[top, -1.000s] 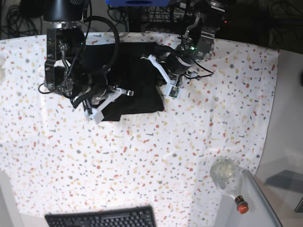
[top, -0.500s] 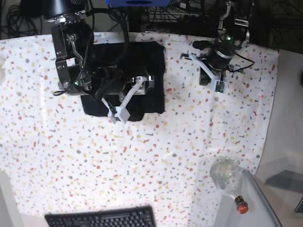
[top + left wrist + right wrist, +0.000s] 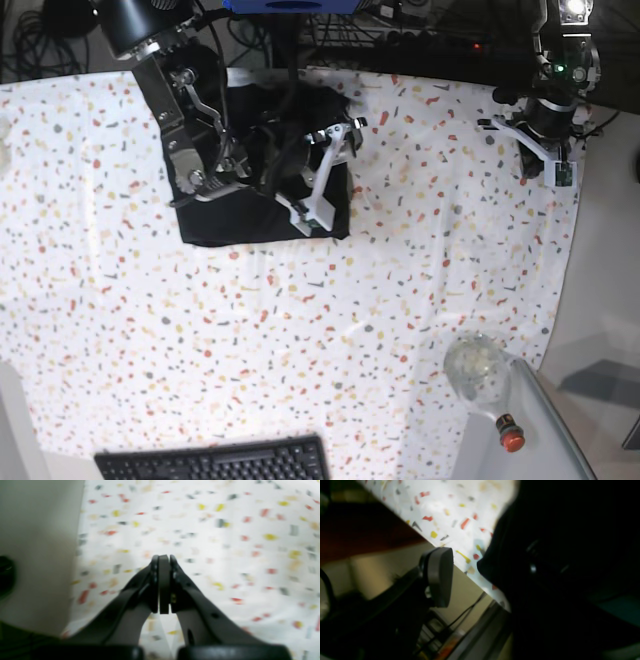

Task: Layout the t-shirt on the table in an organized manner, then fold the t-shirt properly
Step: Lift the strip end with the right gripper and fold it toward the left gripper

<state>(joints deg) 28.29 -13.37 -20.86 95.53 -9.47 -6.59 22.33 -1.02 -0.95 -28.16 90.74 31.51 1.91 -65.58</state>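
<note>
Matt black cloth t-shirt (image 3: 235,215) on speckled white cloth table (image 3: 300,340); glossy glass bottle (image 3: 478,368).

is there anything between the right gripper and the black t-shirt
Nothing visible. The right gripper hangs open directly over the folded t-shirt, with only its own arm and cables nearby. The left gripper is shut, far off near the table edge.

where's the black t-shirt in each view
Base: t-shirt folded at upper left centre, under the open right gripper.
Right wrist: dark mass filling the right side.
Left wrist: not in it; only the shut left gripper.
Shared landmark: the speckled table cloth.
</note>
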